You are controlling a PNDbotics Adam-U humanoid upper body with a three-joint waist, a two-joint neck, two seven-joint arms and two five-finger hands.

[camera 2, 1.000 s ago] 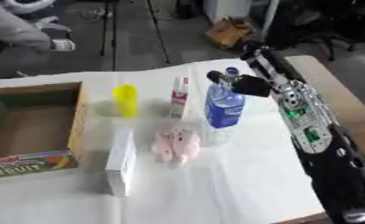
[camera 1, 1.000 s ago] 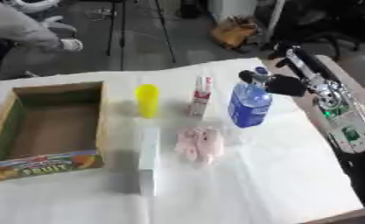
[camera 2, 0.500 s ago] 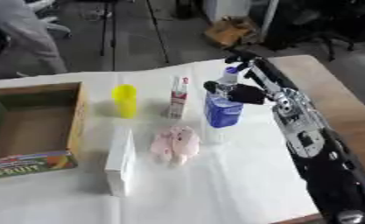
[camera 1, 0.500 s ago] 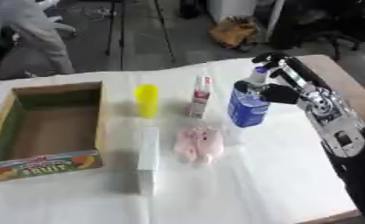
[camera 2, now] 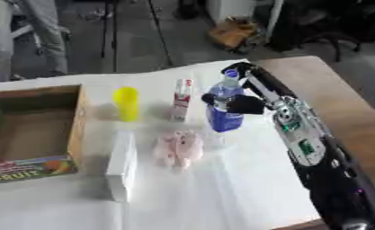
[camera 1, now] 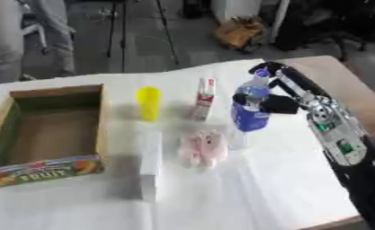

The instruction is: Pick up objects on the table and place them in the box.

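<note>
Left eye view: one box [camera 1: 48, 134], five objects, right hand [camera 1: 278, 102] on one blue bottle [camera 1: 250, 112].

We see the desk [camera 1: 221, 197] covered in a white cloth, matt and faintly creased, with bare brown wood at its right edge. The box [camera 1: 48, 130] is plain brown cardboard, dull inside, with a printed paper-like front panel that looks slightly glossy. The blue bottle [camera 1: 249, 110] looks like translucent glossy plastic. The yellow cup [camera 1: 149, 103] reads as smooth plastic. The pink thing [camera 1: 202, 148] looks soft and crinkled, like cloth or film. The white carton [camera 1: 149, 166] seems smooth matt card, as does the small upright carton [camera 1: 202, 99]. Our right hand [camera 2: 241, 104] is matt black, its forearm showing silver metal and green parts.
</note>
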